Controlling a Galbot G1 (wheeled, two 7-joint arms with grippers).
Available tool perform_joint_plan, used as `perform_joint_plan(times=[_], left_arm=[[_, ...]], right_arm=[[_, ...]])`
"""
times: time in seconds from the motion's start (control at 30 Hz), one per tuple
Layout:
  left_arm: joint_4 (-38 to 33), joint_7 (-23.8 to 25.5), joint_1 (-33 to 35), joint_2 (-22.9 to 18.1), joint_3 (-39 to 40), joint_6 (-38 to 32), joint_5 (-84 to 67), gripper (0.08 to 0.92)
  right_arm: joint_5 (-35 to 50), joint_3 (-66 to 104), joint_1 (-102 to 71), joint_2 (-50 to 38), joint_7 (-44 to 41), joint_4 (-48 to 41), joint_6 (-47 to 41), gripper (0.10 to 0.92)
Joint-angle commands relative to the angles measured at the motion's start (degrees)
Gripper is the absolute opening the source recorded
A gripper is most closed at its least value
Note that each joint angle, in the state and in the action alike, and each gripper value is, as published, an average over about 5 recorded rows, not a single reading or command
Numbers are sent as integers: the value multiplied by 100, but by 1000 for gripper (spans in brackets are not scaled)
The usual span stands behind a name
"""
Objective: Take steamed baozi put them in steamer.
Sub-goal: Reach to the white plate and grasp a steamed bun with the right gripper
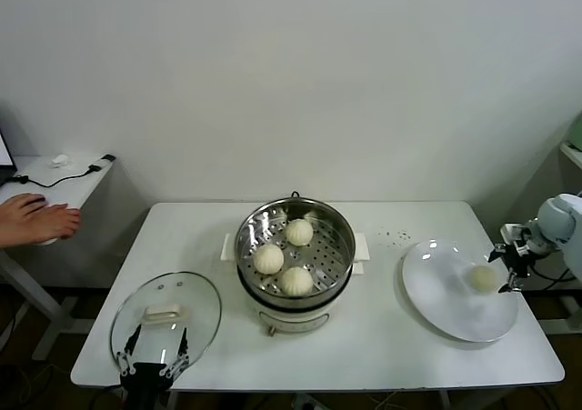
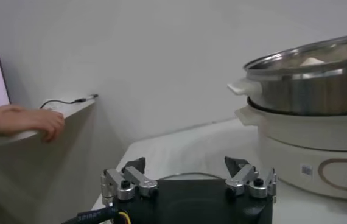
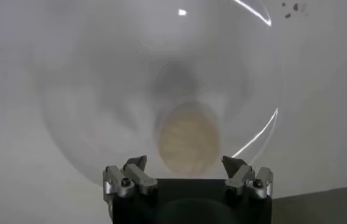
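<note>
Jaws spread wide, the right gripper [image 1: 509,266] hovers at the last baozi [image 1: 482,278] on the plate [image 1: 436,305]; three sit in the steamer [image 1: 338,230]. Left gripper [image 1: 152,366] idles open.

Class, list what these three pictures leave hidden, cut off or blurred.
- Buns in the steamer: left wrist view, hidden by its rim.
- Last bun on the plate: right wrist view, pleats blurred.
- Person's hand: head view, arm cut off by the left edge.
- Glass lid: partly covered by the left gripper.
</note>
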Motion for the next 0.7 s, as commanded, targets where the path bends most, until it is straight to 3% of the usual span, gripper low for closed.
perform_joint_plan(times=[0.03, 0.47, 0.7], left_arm=[[20, -3, -14, 12, -9, 14, 42, 823], [63, -8, -12, 2, -17, -7, 47, 823], [76, -9, -9, 0, -18, -18, 45, 823]], right_arm=[[-660, 784, -312, 680, -9, -912, 278, 823], [-853, 716, -57, 910, -64, -1134, 321, 819], [-826, 673, 48, 848, -125, -1139, 330, 688]])
